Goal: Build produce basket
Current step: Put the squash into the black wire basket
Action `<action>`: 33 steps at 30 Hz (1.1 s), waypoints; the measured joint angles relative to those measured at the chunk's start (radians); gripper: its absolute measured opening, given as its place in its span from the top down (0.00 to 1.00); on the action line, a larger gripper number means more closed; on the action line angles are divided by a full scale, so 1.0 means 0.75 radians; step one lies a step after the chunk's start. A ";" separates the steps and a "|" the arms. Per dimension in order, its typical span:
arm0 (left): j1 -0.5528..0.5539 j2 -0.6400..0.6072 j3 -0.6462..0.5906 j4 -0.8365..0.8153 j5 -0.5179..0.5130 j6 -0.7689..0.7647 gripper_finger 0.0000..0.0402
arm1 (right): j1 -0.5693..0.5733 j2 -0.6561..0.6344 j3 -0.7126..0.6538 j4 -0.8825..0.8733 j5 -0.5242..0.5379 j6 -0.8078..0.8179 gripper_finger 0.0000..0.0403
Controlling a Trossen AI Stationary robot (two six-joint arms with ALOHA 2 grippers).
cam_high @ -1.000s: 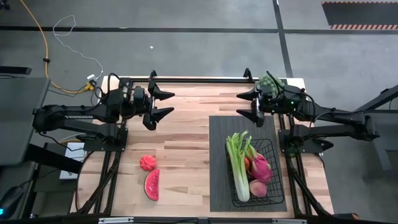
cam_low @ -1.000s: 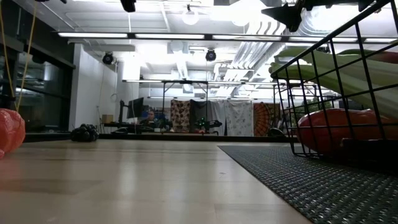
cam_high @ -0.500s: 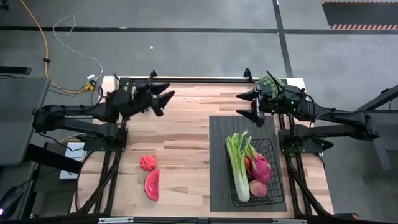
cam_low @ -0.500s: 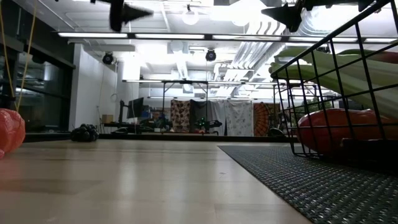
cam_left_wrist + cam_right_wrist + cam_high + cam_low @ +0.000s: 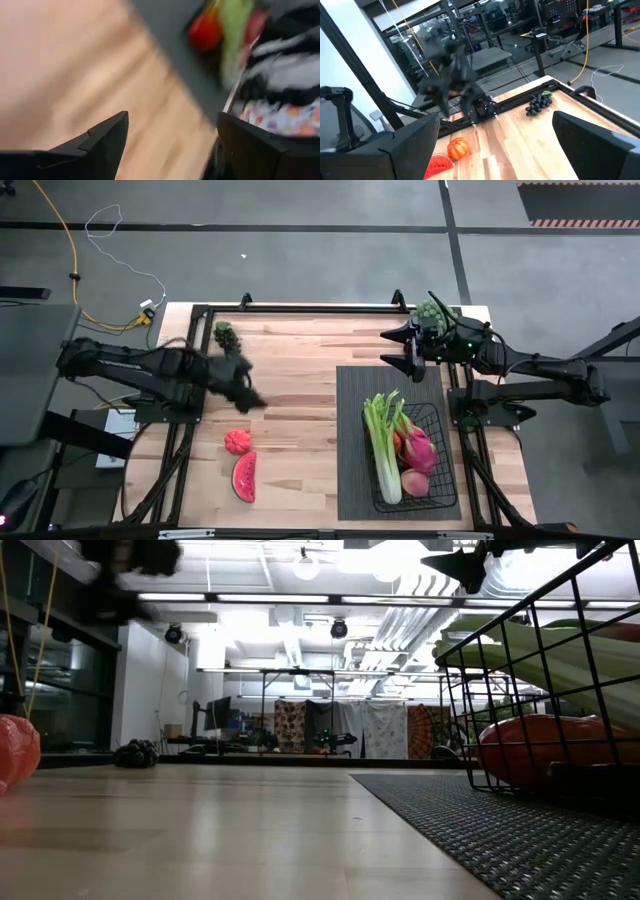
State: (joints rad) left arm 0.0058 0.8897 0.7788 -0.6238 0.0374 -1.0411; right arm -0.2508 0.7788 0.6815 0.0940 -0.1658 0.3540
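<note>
Produce still loose on the wooden desk [image 5: 300,390] lies nearest the front edge, at about seven o'clock from the desk's centre in the high view: the watermelon slice [image 5: 244,476] sits closest to that edge, with the red-orange fruit [image 5: 237,442] just beyond it, the two touching each other. At about five o'clock the basket [image 5: 443,480] stands on the dark ribbed mat [image 5: 350,460]; inside it the celery [image 5: 381,442] runs lengthwise along the side toward the desk's middle, the pink dragon fruit [image 5: 420,450] lies beside it, and the peach [image 5: 414,482] rests at the basket's near end. In the low view the wire wall of the basket fills the right side, with a red fruit low behind the mesh and pale green stalks above it. Farther back, at about nine o'clock, the left gripper [image 5: 246,393] hangs over bare wood just beyond the red-orange fruit; it is blurred from above, but its own wrist view shows the two dark fingers [image 5: 102,142] spread apart with nothing between them. The dark grapes [image 5: 225,335] lie near the far left corner, at about eleven o'clock. At about one o'clock the right gripper [image 5: 402,348] waits over the far edge of the mat, its jaws wide and empty.
</note>
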 joint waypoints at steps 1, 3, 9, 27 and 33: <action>-0.067 0.011 0.000 -0.063 0.001 -0.094 0.27 | 0.000 0.000 0.000 0.000 0.000 0.010 0.06; -0.207 0.031 -0.001 -0.175 -0.009 -0.261 0.27 | 0.000 0.000 0.000 0.000 0.000 0.015 0.06; -0.551 0.154 -0.001 -0.353 -0.145 -0.771 0.27 | 0.000 0.001 0.000 -0.004 0.000 0.005 0.06; -0.663 0.460 -0.001 -0.399 -0.142 -0.771 0.25 | 0.000 0.001 0.000 -0.054 -0.001 -0.024 0.06; -0.663 0.500 -0.001 -0.403 -0.112 -0.722 0.08 | 0.000 0.001 0.000 -0.067 -0.001 -0.024 0.06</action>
State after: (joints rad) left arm -0.4915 1.2644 0.7780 -0.9262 -0.0464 -1.5826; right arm -0.2508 0.7792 0.6815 0.0441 -0.1662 0.3359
